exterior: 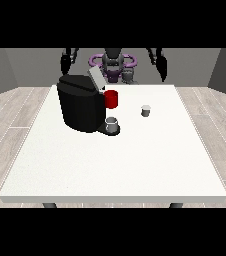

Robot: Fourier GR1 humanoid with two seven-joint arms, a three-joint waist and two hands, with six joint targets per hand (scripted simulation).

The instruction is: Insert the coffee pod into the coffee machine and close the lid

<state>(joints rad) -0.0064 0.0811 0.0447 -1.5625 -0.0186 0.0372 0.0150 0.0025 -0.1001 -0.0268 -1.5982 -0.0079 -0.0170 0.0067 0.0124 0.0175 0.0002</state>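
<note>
We cannot tell how the fingers are lying on the hand at the view's left point(65, 62) or the hand at the view's right point(161, 64); both are hanging at the far edge, holding nothing. We are locating the coffee pod point(145, 110) standing alone on the table point(110, 165), right of the coffee machine point(81, 102), whose lid point(96, 79) is standing raised. We are judging the pod light, rigid and easily tipped, best pinched across its sides.
</note>
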